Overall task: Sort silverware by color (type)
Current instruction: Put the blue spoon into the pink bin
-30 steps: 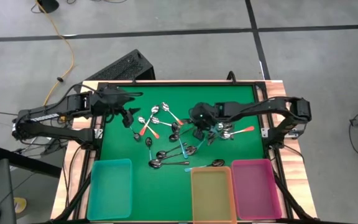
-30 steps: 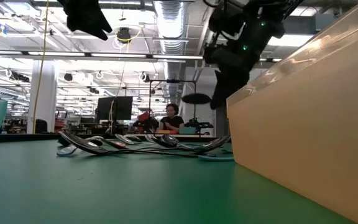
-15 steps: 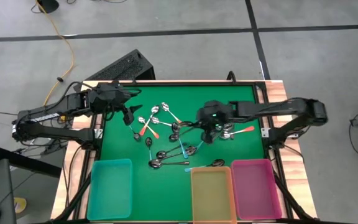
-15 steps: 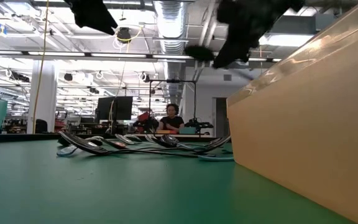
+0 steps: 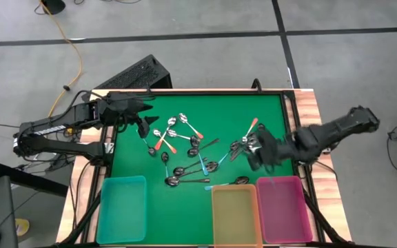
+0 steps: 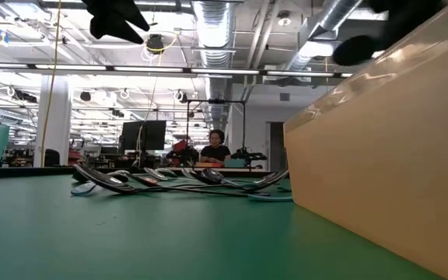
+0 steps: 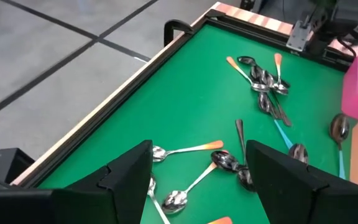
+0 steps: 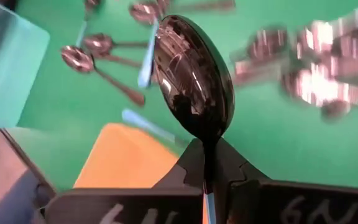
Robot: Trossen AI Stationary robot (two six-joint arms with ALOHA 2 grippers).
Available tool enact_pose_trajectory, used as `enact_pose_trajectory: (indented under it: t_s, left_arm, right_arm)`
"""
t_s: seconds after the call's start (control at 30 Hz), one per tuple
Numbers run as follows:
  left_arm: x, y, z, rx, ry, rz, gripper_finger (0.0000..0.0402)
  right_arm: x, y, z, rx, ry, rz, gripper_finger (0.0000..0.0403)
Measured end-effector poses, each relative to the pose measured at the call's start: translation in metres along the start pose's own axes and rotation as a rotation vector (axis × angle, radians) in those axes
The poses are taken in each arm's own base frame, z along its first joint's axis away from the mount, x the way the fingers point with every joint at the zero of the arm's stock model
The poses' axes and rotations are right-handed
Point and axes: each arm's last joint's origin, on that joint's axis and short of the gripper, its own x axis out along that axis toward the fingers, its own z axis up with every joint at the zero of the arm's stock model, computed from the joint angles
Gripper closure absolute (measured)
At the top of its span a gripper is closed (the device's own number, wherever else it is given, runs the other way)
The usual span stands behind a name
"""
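**Right gripper carrying one spoon toward the bins**

Right gripper (image 5: 266, 156) is clamped on a spoon (image 8: 194, 74), held by the handle with the shiny dark bowl standing out ahead of the fingers. In the high view it hangs over the green mat just above the pink bin (image 5: 284, 200), with the yellow bin (image 5: 236, 207) next to it. The handle is hidden inside the fingers apart from a thin strip, which shows light blue.

Procedure, as judged from this position:
1. Pick the bin that matches the handle colour.
2. Centre the spoon bowl well inside the bin's rim before opening the fingers, since the spoon projects far forward.
3. Release low, so the spoon does not bounce out.

Left gripper (image 7: 197, 180) waits with its fingers partly open and empty, above the far left part of the mat.

Work surface: a green mat (image 5: 185, 103) in a dark frame, on a wooden table. The remaining silverware (image 5: 185, 148) lies scattered mid-mat, several pieces crossing; handles are orange-red, light blue or plain metal. A teal bin (image 5: 123, 207) sits at the near left.

Room: the low view shows a large open hall with ceiling ducts and strip lights; a person (image 6: 215, 148) sits far behind the table.
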Motion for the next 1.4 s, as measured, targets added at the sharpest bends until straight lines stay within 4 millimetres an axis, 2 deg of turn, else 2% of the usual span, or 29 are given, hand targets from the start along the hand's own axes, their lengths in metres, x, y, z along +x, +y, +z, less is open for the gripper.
enact_pose_trajectory:
  t_s: [0.23,0.43,0.63,1.1,1.27,1.4]
  left_arm:
    - [0.000,0.000,0.000,-0.014,-0.003,0.006,0.0159]
    - [0.000,0.000,0.000,-0.015,-0.006,0.015,0.0159]
    - [0.000,0.000,0.000,-0.015,-0.006,0.015,0.0159]
    - [0.000,0.001,-0.001,-0.013,0.005,0.015,0.0159]
    - [0.000,-0.001,-0.002,-0.007,0.025,-0.030,0.0159]
    - [0.000,-0.001,-0.002,-0.001,0.024,-0.028,0.0159]
  right_arm:
    - [-0.013,-0.005,-0.062,0.207,0.098,-0.080,0.0376]
    - [-0.009,-0.008,-0.101,0.264,0.153,-0.178,0.0380]
    - [0.012,-0.001,-0.118,0.265,0.234,-0.321,0.0378]
    - [0.051,0.005,-0.153,0.203,0.258,-0.453,0.0377]
    - [0.059,0.003,-0.159,0.170,0.292,-0.512,0.0374]
    - [0.059,0.003,-0.160,0.169,0.293,-0.512,0.0349]
